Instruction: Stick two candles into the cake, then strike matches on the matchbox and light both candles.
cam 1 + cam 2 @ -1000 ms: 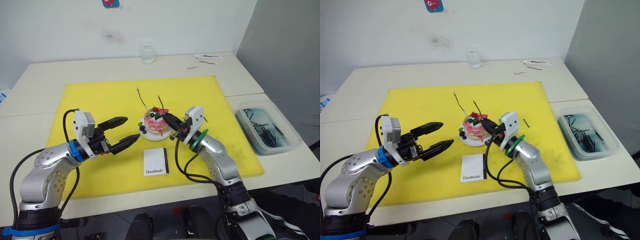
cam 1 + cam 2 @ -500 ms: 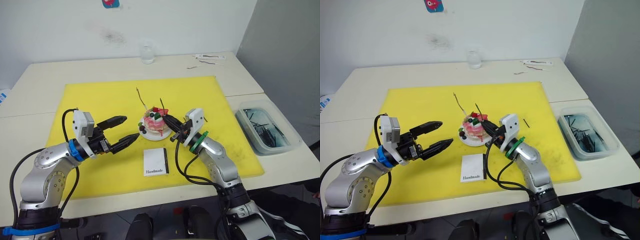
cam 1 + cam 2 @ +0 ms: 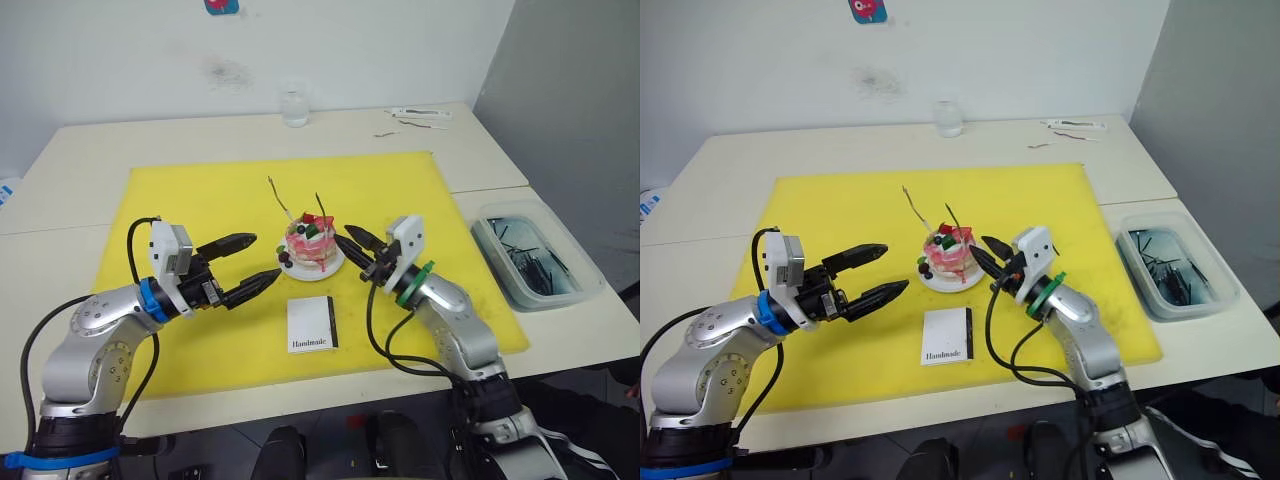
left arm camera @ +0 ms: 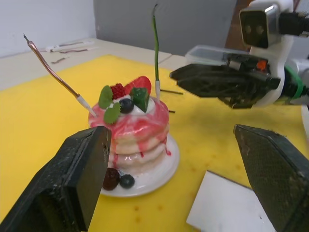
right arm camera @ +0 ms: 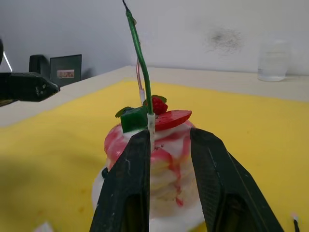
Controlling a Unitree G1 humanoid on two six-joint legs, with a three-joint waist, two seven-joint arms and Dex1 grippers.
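Cake (image 3: 312, 247) on its small white plate (image 3: 333, 269) sits mid-frame on the yellow mat (image 3: 190, 200), which covers most of the counter (image 3: 80, 150). Both candles are stuck in the top: greenish candle (image 4: 156, 53) upright near the strawberry pieces, pale candle (image 4: 57, 78) tilted toward the upper left of the frame. Left end effector (image 3: 250, 263) is open, fingers spread wide, tips pointing at the cake from the left of the frame, near the plate but not touching it. Right end effector (image 3: 360, 254) is just right of the cake, empty, fingers parted by a narrow gap; in the right wrist view the greenish candle stands beyond that gap, and no contact is visible. Matchbox (image 3: 312, 324) lies flat on the mat just below the cake, black striking strip along its right edge, "Handmade" print at its lower edge, clear of both end effectors. One short dark match (image 3: 1051, 245) lies on the mat to the right of the right end effector. Clear glass (image 3: 294, 107) at the back edge of the counter, top centre. Clear bin (image 3: 535, 255) with dark sticks on the side counter at right. A few thin items (image 3: 420, 115) lie at the upper right of the counter, too small to identify.
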